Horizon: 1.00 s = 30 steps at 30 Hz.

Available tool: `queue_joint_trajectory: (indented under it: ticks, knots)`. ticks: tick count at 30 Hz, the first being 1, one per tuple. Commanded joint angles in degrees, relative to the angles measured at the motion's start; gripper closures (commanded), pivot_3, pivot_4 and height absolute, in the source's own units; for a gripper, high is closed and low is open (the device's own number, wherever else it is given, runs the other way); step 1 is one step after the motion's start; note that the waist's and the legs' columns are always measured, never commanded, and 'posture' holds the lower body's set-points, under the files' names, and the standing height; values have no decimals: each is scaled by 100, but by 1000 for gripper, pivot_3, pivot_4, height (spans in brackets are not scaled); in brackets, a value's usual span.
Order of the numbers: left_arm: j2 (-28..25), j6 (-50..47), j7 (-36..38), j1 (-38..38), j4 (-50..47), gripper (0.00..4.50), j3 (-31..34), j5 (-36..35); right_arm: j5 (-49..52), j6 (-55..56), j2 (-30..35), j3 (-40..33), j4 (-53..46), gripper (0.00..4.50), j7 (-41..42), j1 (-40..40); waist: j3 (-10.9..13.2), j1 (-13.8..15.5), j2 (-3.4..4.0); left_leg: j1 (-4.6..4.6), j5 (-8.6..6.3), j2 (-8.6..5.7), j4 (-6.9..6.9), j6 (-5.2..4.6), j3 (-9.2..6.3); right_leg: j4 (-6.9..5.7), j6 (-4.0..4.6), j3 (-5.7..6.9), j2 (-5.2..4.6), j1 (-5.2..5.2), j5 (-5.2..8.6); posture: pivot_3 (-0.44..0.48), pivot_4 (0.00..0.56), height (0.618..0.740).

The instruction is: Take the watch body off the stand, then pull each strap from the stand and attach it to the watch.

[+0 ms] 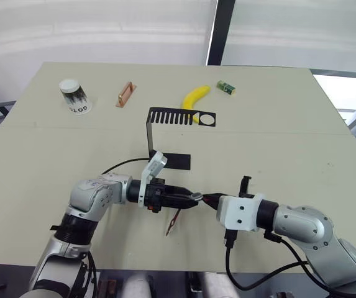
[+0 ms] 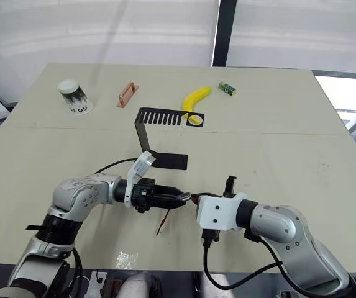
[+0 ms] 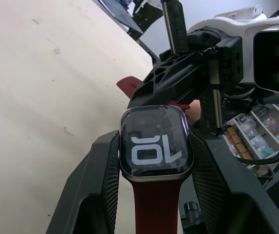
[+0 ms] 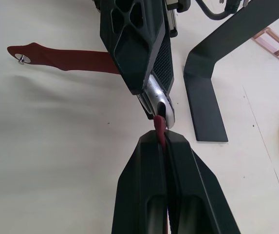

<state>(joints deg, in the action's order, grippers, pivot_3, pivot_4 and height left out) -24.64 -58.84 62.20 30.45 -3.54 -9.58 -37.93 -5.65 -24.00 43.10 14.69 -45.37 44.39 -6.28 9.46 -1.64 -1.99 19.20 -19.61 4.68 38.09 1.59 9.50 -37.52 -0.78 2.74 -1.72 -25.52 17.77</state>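
Gripping the watch body (image 3: 156, 142) between its two fingers, the left gripper (image 1: 187, 197) holds it just above the table (image 1: 302, 155), near the front edge. One strap (image 4: 64, 57) already hangs from the case, its free end clear of the tabletop. Facing it, the right gripper (image 1: 210, 199) has its fingers pinched shut on the second strap (image 4: 160, 127), whose tip touches the case's rim. Behind them sits the stand (image 1: 165, 133), empty. Banana (image 1: 195, 97), cup (image 1: 74, 95) and small green box (image 1: 226, 87) lie well apart toward the far edge.
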Motion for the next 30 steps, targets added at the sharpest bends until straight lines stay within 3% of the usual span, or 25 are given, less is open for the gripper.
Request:
queue_joint_trajectory:
  ticks: [1,30]
  knots:
    - [256,8,178,50,-378,2896,-364,-230,59,113,-140,92,-266,4500,5,-162,0,0,0,0,0,0,0,0,0,0,0,0,0,0,0,0,150,729]
    - [258,189,83,-25,-440,2896,-515,-33,32,-209,-214,187,-313,4500,14,-240,0,0,0,0,0,0,0,0,0,0,0,0,0,0,0,0,150,729]
